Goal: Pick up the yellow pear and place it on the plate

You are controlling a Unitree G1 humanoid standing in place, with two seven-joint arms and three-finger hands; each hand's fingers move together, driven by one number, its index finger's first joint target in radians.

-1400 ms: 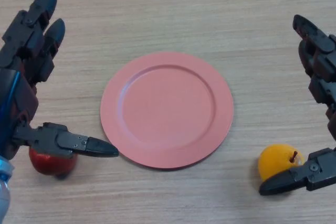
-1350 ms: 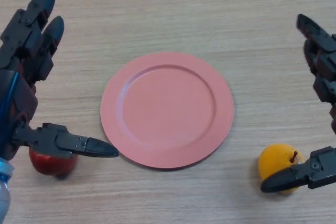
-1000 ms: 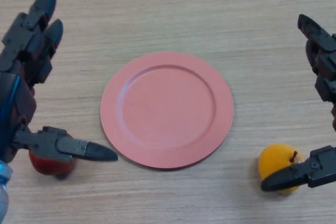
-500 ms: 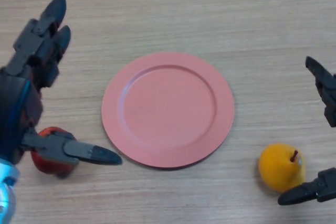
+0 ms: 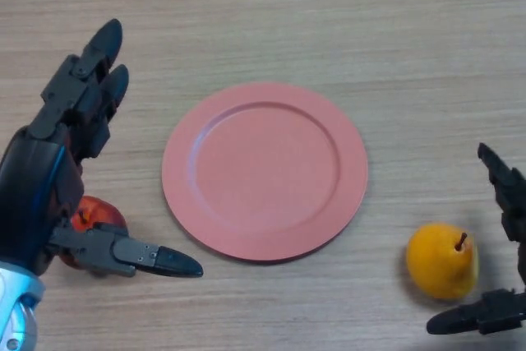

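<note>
Not yet started in earnest: yellow pear untouched on the bench, upright, stem up, well right of the pink plate, which lies bare. Right hand at the lower right edge, fingers spread wide either side of the pear, grasping nothing. Left hand idle at left, fingers straight, over a red apple. Still to do: grasp, lift, carry leftward, set down. Open wood between pear and plate rim; little room toward the lower right edge.
</note>
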